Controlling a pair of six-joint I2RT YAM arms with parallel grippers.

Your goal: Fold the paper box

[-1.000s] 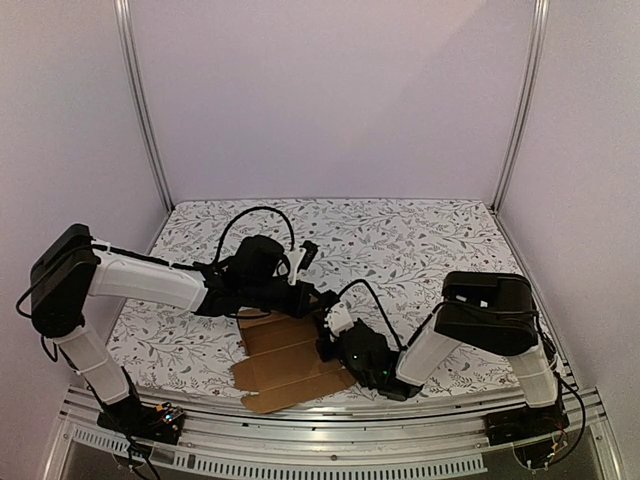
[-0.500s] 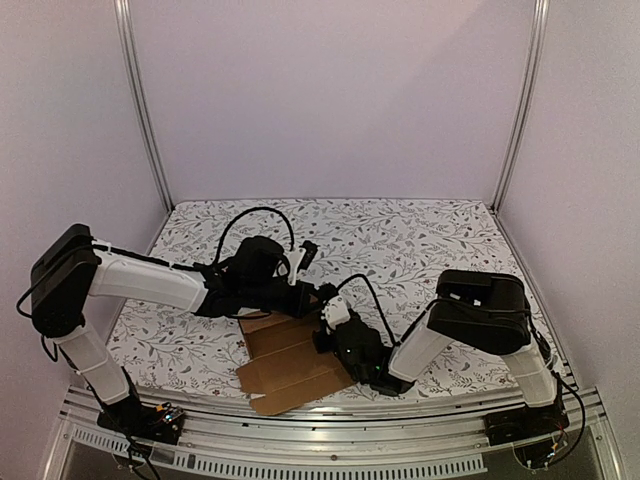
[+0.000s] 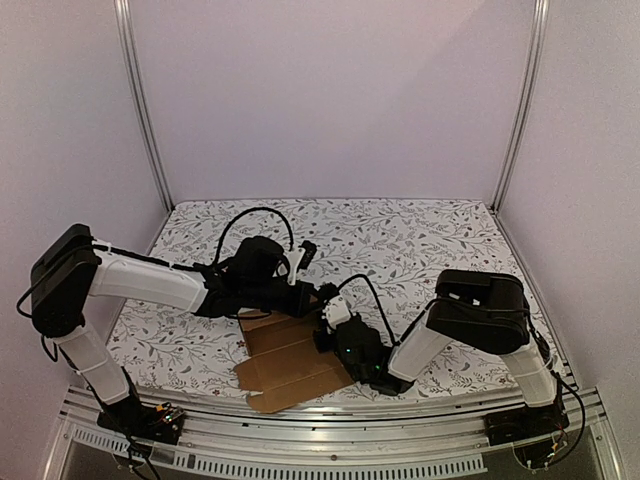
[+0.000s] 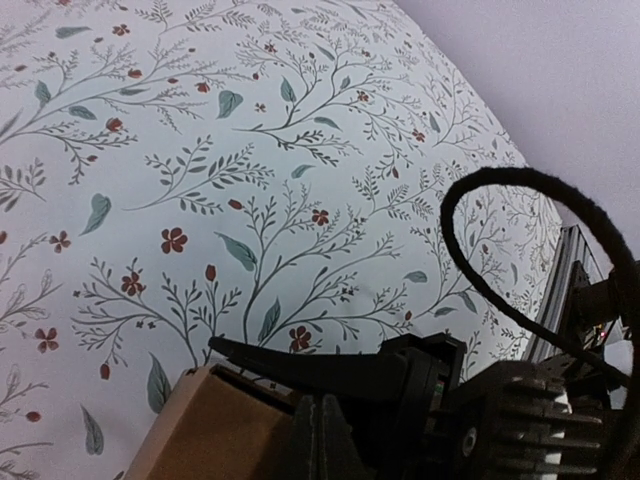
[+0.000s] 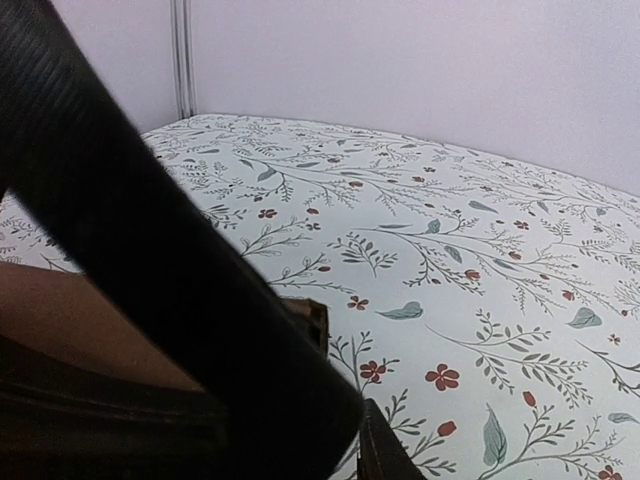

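- The left gripper (image 3: 316, 294) has its black jaws clenched together at the far edge of the paper box (image 3: 285, 362). Whether they pinch the card is unclear.
- The right gripper (image 3: 327, 325) sits low at the box's right side. How its jaws stand cannot be told.
- The paper box is thin matte brown card, raised at its far edge and creased into panels near the table's front edge. Its long axis runs front to back, slightly slanted.
- The table (image 3: 430, 245) has a white cover printed with leafy sprigs and red flowers.
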